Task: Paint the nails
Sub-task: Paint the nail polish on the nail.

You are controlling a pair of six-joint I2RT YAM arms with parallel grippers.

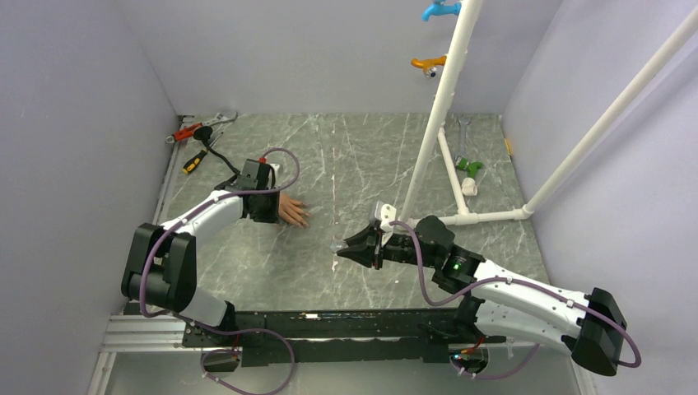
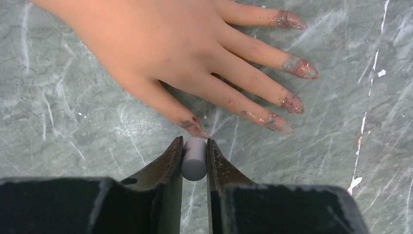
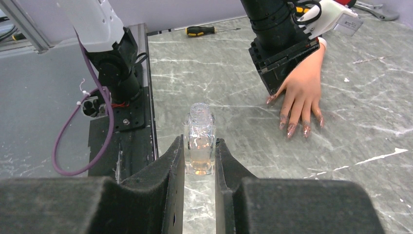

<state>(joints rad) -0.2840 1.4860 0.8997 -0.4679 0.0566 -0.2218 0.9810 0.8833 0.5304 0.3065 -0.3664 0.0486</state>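
Left wrist: your left gripper (image 2: 195, 144) pinches a grey cylinder (image 2: 194, 165); thumb nail (image 2: 194, 126) lies just ahead, the nails (image 2: 291, 103) fanning rightward on the table (image 2: 73, 126). Right gripper (image 3: 199, 142) clamps the bottle (image 3: 200, 131), farther off.

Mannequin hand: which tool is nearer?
Left. The left tool, shut on a grey cylinder, sits at the thumb tip of the mannequin hand; the right tool, holding the clear bottle, stands apart to its right.

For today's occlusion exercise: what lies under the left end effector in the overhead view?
The mannequin hand: only its fingers show beyond the left end effector; palm and wrist are covered there.
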